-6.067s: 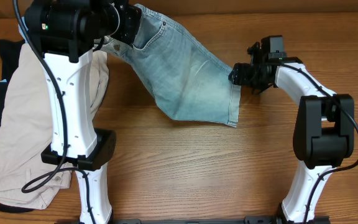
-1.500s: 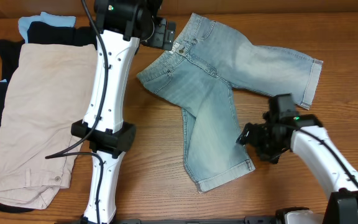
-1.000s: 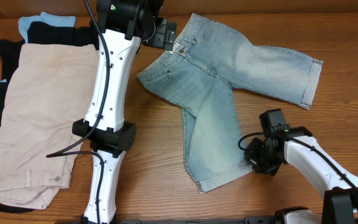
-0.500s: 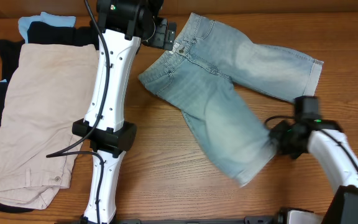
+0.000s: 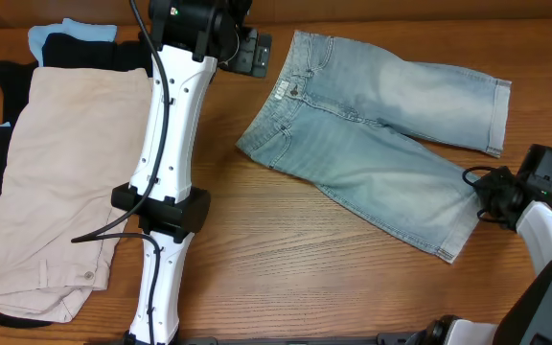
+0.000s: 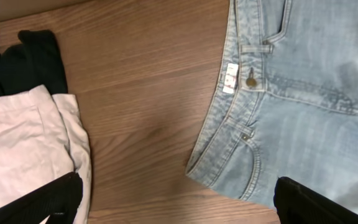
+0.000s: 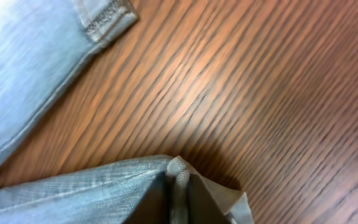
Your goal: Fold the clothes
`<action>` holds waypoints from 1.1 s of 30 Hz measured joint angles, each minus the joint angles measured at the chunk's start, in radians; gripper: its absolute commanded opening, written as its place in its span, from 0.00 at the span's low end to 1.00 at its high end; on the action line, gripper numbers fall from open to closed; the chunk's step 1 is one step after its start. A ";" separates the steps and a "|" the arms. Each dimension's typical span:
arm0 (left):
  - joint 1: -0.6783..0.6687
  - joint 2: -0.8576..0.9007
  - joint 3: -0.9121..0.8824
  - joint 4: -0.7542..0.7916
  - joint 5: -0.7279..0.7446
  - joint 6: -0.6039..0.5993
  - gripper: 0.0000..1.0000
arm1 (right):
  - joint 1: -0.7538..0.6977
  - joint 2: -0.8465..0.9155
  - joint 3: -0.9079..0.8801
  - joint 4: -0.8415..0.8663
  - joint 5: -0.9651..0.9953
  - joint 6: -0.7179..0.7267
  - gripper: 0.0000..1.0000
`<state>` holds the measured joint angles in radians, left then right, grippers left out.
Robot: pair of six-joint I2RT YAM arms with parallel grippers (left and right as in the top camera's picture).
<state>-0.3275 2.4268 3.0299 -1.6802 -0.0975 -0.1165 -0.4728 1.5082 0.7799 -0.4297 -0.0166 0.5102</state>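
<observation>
— Pinching anything, the right gripper [image 5: 492, 192]?
— Yes, its fingers are clamped on a cuff fold of the denim shorts [image 5: 372, 144].
— And the left gripper [image 5: 260, 53]?
— Fingers spread wide, holding nothing, just beside the waistband [image 5: 290, 79]. The shorts lie flat on the table [image 5: 286, 268], legs pointing right.

From overhead, straight down on the whole surface [image 5: 257, 278]; from both wrists, close down on the shorts [image 5: 372, 163], shared by all.

L wrist view crops denim shorts [image 6: 303, 124]; R wrist view blurry.
</observation>
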 measured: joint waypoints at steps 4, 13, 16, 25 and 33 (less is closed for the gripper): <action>0.000 0.000 -0.002 -0.002 0.001 0.037 1.00 | -0.025 0.002 0.005 -0.022 -0.003 -0.006 1.00; -0.005 0.000 -0.211 0.270 0.186 0.306 1.00 | -0.032 -0.006 0.194 -0.254 -0.201 -0.127 1.00; -0.018 0.000 -0.355 0.439 0.226 0.371 1.00 | -0.024 -0.027 0.264 -0.316 -0.232 -0.166 1.00; -0.112 0.004 -0.731 0.818 0.228 0.521 1.00 | -0.014 -0.060 0.307 -0.375 -0.266 -0.210 1.00; -0.177 0.004 -0.959 1.000 0.113 0.558 1.00 | -0.014 -0.060 0.307 -0.375 -0.268 -0.219 1.00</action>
<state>-0.5045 2.4310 2.0712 -0.6800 0.0151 0.4412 -0.4873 1.4483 1.0866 -0.8047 -0.2844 0.2909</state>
